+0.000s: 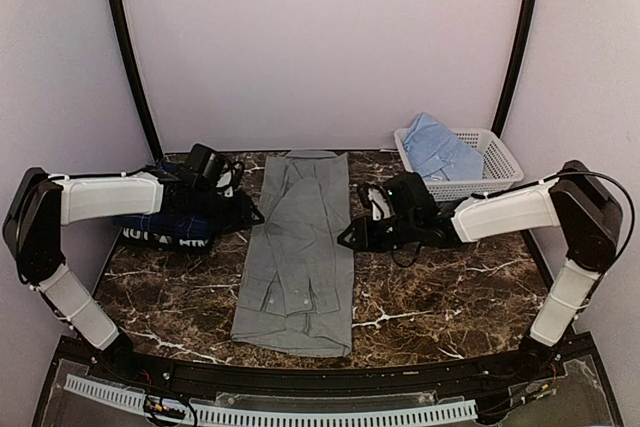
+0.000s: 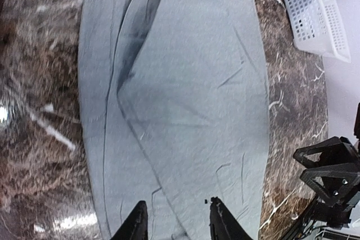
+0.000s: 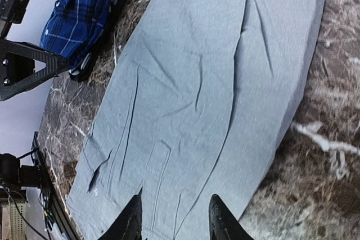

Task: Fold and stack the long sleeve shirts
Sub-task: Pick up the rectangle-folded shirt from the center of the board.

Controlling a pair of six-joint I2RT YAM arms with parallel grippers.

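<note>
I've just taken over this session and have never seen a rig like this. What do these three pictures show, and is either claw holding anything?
Two robot arms are bolted at the near edge of the table. The wide picture comes from a fixed camera above and behind them, so the left arm is on the left and the right arm on the right. The other two pictures come from wrist cameras, each looking past its own two fingers. A grey shirt lies mid-table, folded into a long strip. A navy plaid shirt sits at the left, and a light blue shirt is in the white basket at the far right. The left gripper and right gripper hover over the grey shirt, jaws apart, holding nothing.
</note>
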